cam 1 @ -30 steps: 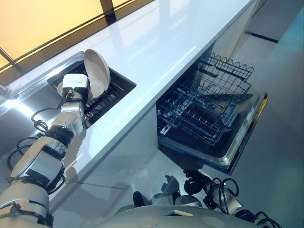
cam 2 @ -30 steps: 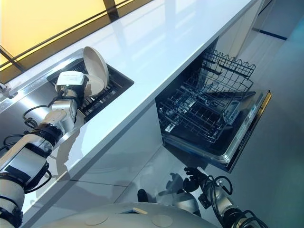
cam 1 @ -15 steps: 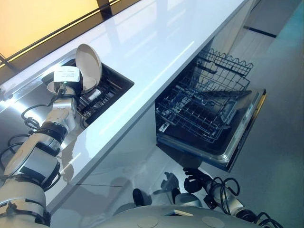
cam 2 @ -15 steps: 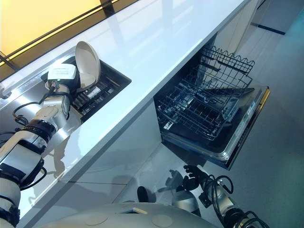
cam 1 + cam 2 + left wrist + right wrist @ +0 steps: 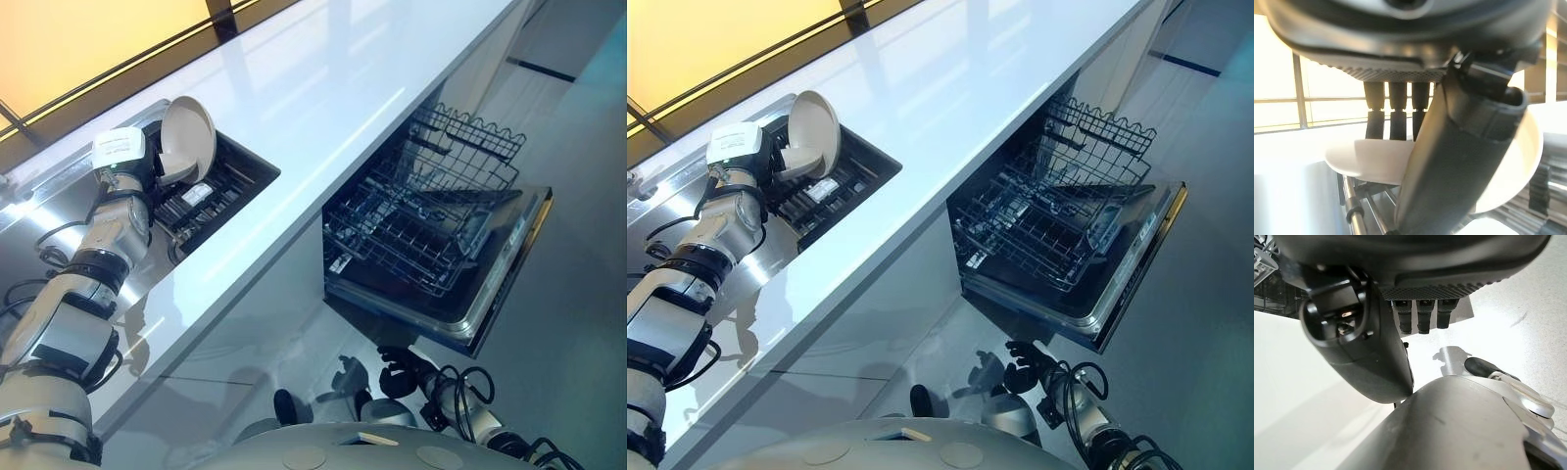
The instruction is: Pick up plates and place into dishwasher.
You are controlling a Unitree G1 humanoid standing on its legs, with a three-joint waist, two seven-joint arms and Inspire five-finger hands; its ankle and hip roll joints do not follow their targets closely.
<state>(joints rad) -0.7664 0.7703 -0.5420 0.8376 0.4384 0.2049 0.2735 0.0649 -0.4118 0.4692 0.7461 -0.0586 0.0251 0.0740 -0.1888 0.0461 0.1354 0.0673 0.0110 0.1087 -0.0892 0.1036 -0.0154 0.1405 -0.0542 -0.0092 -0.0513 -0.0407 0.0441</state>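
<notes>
A cream plate stands tilted above the dark rack in the sink, its hollow side facing up towards me. My left hand is shut on a second dish beside it. In the left wrist view the thumb lies across the second dish's front and the fingers run behind it. The dishwasher stands open to the right below the counter, its wire lower rack pulled out over the door. My right hand hangs low beside me, relaxed and holding nothing.
A long white counter runs between the sink and the dishwasher. A second wire rack sits higher and further back in the machine. A steel sink rim borders the rack. Grey floor lies beyond the door.
My left hand has moved slightly and closed on the second dish. The plate has turned from near upright to leaning with its hollow side up. The right hand has stayed put.
</notes>
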